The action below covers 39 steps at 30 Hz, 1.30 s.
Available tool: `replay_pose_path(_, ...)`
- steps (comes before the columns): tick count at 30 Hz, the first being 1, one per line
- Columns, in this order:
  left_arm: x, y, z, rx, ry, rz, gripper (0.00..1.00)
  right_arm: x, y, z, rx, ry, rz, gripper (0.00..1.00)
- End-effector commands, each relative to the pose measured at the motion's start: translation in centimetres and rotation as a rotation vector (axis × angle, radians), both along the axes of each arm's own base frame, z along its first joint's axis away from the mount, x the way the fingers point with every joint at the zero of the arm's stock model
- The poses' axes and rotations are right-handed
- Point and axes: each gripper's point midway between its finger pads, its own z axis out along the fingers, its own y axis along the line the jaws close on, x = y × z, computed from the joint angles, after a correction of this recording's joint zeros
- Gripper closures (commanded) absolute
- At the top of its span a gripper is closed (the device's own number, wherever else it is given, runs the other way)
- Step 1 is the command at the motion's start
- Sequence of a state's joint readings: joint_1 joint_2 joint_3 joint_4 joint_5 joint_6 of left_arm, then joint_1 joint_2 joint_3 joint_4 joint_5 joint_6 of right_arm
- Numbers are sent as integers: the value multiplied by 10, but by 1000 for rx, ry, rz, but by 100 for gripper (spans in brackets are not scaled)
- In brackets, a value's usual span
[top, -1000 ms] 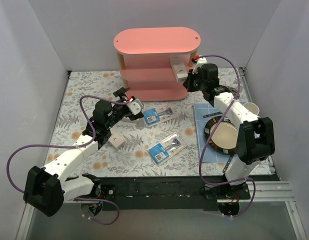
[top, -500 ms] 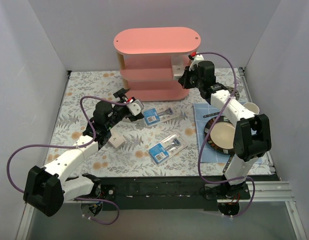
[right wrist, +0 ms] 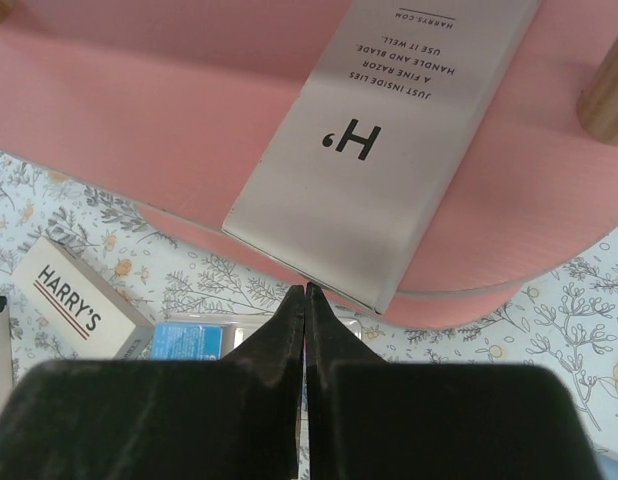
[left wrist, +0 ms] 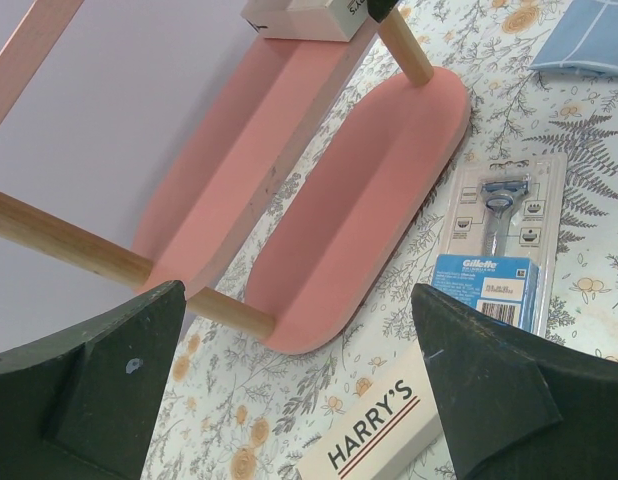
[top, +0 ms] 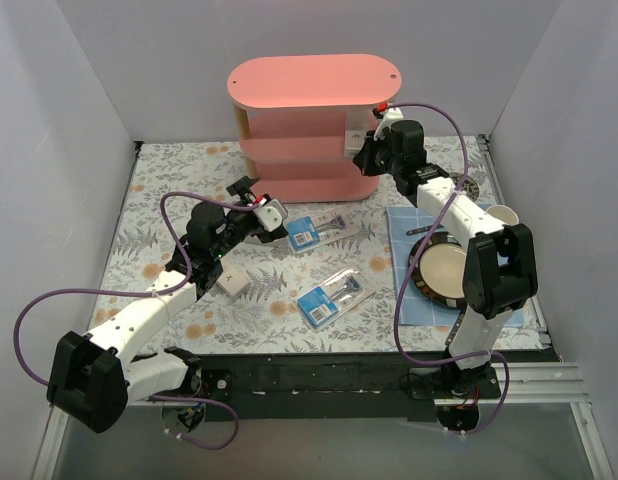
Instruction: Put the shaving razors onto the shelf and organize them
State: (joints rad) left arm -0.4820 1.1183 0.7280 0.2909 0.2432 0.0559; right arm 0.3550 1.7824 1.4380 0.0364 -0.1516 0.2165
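The step in hand is seating one razor box on the pink shelf [top: 312, 80]. The right gripper [right wrist: 306, 292] is at the shelf's right end, its jaws pressed flat together with nothing between them. Its tips are at the near end of a white Harry's box [right wrist: 389, 150] that lies flat on the middle tier [right wrist: 139, 110], squared up, with its near end hanging just over the tier's front edge. Whether the tips touch the box I cannot tell. It looks like a nudge with closed fingers. The next move there calls for backing the gripper away from the box.

The left gripper [left wrist: 297, 300] hangs in front of the shelf's bottom tier, jaws spread wide and empty. Below it a second Harry's box [left wrist: 374, 435] lies on the floral table cover [top: 159, 190] just before the shelf, beside a Gillette blister pack [left wrist: 494, 250]. That arm needs to come down and close across the box's narrow width. Farther out from the shelf lie a third Harry's box [top: 234, 283] and another blister pack [top: 334, 295] — four packages not yet shelved.
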Motion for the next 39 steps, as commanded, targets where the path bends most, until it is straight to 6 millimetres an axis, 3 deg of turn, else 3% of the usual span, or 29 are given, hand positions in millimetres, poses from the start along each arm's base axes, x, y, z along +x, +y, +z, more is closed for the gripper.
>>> replay_pose_path(1, -3, 0, 0, 5, -6, -1, 3, 15, -3, 34, 5, -111, -30, 99)
replay_pose_path(6, -2, 0, -1, 5, -2, -2, 3, 21, 1, 32, 12, -110, -17, 99)
replay_pose_path(10, -3, 0, -1, 5, 4, -1, 2, 15, 2, 36, 20, -108, 1, 99)
replay_pose_path(15, -11, -3, -8, -6, 70, -27, 2, -12, -5, 33, -1, -82, 23, 99)
replay_pose_path(17, -17, -5, -16, -16, 141, -44, 2, -24, -7, 30, -16, -75, 45, 93)
replay_pose_path(18, -19, -6, -19, -21, 172, -45, 2, -33, -10, 30, -38, -83, 65, 88)
replay_pose_path(19, -24, -6, -31, -38, 256, -36, 2, -42, -13, 16, -58, -57, 77, 74)
replay_pose_path(21, -25, -5, -32, -76, 326, -10, 2, -62, -16, 9, -104, -55, 139, 64)
replay_pose_path(22, -33, -4, -47, -83, 428, 5, 2, -73, -18, -7, -125, -28, 163, 56)
replay_pose_path(24, -41, -8, -53, -88, 511, -15, 2, -95, -16, -9, -130, -33, 242, 47)
replay_pose_path(25, -54, -7, -67, -58, 585, -31, 2, -106, -17, -20, -175, -35, 306, 40)
replay_pose_path(28, -76, -4, -80, 12, 670, -78, 2, -149, -12, -45, -227, 0, 509, 38)
replay_pose_path(32, -87, 4, -81, 58, 689, -80, 2, -198, -3, -63, -292, 4, 789, 38)
replay_pose_path(39, -92, 22, -83, 97, 612, -55, 2, -250, 7, -100, -516, -47, 1113, 39)
